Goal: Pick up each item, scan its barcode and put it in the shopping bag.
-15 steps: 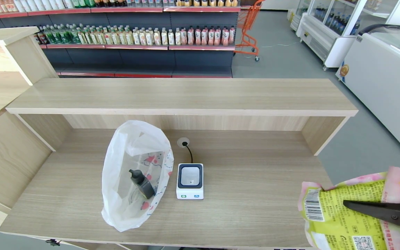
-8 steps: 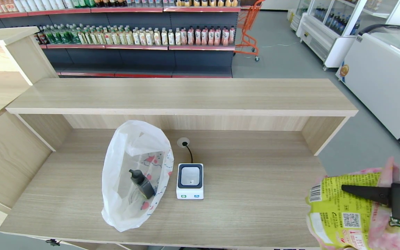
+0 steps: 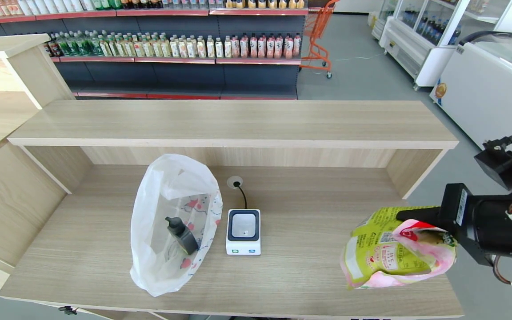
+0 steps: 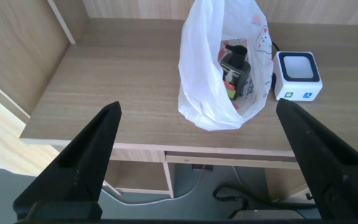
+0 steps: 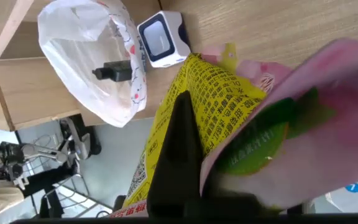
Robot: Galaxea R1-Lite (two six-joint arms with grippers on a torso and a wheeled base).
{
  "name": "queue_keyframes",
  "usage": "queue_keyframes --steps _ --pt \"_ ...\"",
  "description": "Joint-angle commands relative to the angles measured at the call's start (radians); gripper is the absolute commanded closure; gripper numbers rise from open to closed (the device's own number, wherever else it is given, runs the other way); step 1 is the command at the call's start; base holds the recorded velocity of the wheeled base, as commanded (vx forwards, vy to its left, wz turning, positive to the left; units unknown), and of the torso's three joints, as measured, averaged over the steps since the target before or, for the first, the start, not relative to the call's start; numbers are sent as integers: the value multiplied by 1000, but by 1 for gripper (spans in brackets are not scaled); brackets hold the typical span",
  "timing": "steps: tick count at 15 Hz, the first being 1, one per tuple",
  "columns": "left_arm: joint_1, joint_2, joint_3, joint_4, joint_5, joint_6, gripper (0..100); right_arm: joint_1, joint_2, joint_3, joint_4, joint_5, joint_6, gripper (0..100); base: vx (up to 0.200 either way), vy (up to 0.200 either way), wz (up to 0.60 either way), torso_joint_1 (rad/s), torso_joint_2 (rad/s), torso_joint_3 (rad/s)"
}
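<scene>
Step in hand: judged to be the carry to the scanner (image 3: pixel 243 231); the snack pouch (image 3: pixel 394 253) is held in the air and not yet presented.
Pouch position: above the tabletop (image 3: pixel 318 266) near its front right corner, at about 4 o'clock from the scanner and well apart from it.
Right gripper (image 3: pixel 420 222): fingers clamped on the pouch's upper edge. One dark finger (image 5: pixel 179 143) is laid across the yellow printed face, and the pouch hangs slack and folded below.
Left gripper (image 4: pixel 199 107): fingers wide apart and empty, held off the tabletop's near edge.
Shopping bag (image 3: pixel 167 178): at 9 o'clock, just beside the scanner, mouth open, with a dark pump bottle (image 3: pixel 182 235) inside.
Barcode: not made out on the faces shown.
Doing it well: the pouch should be brought toward 10 o'clock over the scanner window. The barcoded face should be turned toward the glass and kept flat, since a crumpled film may not read. A brief steady hold is advised.
</scene>
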Motion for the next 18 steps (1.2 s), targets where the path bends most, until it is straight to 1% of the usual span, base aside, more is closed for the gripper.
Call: queue_keyframes --steps 1,6,12,14,18 --pt "0 1 0 0 0 0 0 8 14 -4 -1 -1 1 100 0 0 0 0 0 0" --pt "0 1 0 0 0 2 0 5 -10 23 0 -1 7 100 0 0 0 0 0 0" --pt "0 0 0 0 -1 -1 0 8 -3 26 -1 -4 27 100 0 200 0 4 3 2" --pt "0 1 0 0 -1 -1 0 11 11 23 -1 -22 27 100 0 200 0 -5 -2 5" --pt "0 0 0 0 -1 0 0 4 108 3 -6 -85 38 100 0 200 0 1 0 2"
